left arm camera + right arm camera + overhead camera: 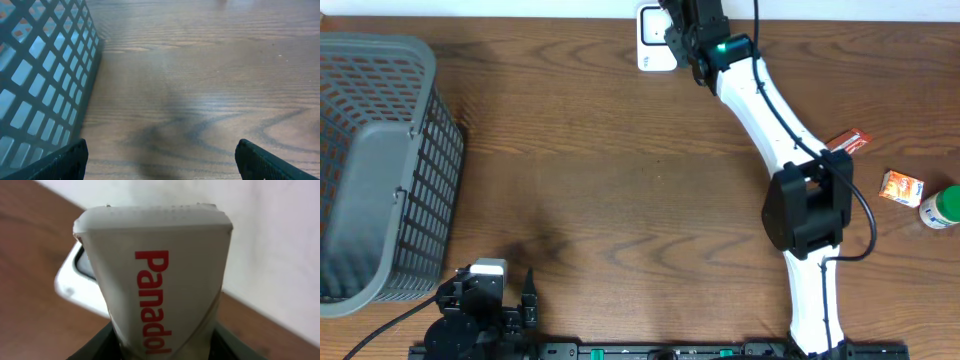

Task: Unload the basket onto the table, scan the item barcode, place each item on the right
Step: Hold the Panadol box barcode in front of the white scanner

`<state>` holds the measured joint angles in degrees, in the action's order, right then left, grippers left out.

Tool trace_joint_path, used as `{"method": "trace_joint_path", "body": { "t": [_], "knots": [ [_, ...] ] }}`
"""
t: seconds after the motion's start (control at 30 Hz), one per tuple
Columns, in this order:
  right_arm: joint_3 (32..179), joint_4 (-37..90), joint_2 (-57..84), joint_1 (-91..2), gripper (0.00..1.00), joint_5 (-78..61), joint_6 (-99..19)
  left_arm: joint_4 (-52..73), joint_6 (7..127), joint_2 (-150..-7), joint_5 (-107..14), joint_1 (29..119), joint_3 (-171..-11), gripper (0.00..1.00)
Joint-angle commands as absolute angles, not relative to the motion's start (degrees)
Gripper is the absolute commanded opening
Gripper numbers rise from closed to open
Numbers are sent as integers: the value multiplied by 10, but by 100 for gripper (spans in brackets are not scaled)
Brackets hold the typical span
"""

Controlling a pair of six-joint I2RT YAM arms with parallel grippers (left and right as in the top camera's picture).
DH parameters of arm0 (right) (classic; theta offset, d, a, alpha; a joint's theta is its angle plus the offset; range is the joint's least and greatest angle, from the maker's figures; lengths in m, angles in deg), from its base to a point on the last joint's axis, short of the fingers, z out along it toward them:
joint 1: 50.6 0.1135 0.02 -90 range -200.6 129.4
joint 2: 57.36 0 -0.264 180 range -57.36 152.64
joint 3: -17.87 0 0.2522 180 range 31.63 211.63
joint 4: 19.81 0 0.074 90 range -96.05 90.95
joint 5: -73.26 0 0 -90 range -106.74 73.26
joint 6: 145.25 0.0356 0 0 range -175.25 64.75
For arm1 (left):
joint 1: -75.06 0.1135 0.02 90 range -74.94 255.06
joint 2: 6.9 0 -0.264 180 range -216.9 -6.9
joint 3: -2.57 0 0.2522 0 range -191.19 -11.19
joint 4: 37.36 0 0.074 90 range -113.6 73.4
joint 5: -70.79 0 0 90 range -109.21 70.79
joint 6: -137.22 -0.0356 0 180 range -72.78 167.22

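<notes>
My right gripper (165,347) is shut on a white box (155,275) with "Panadol" in red letters, which fills the right wrist view and stands up out of the jaws. Behind the box is the white scanner (72,282) with its dark window. In the overhead view the right gripper (685,38) reaches to the table's far edge, right beside the scanner (653,42), and the arm hides the box. Low at the front left, my left gripper (528,296) is open, and only bare wood lies between its fingers (65,162).
A grey mesh basket (380,160) stands at the left, close to the left gripper, with its wall (40,75) filling that view's left side. At the right edge lie a red packet (850,141), an orange box (901,187) and a green-capped bottle (942,207).
</notes>
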<state>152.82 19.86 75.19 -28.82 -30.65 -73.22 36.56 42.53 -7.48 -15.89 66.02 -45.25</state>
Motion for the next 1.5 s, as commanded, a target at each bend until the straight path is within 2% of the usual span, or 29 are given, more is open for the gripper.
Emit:
{"method": "trace_joint_path", "body": {
  "t": [0.0,0.4,0.53,0.63,1.07,1.3,1.47],
  "knots": [
    [1538,163,785,-284,44,-359,-802,366,426,-72,-160,663,-451,93],
    [1539,-45,887,-223,44,-470,-1009,366,426,-72,-160,663,-451,93],
    [1540,-144,929,-200,45,-520,-1116,366,426,-72,-160,663,-452,93],
    [1540,-170,954,-189,45,-538,-1201,366,426,-72,-160,663,-451,93],
    [1540,-211,955,-198,44,-537,-1304,366,426,-72,-160,663,-452,93],
    [1540,-206,955,-208,46,-513,-1289,366,426,-72,-160,663,-451,93],
    [1540,-153,946,-208,46,-518,-1264,366,426,-72,-160,663,-451,93]
  ]
}}
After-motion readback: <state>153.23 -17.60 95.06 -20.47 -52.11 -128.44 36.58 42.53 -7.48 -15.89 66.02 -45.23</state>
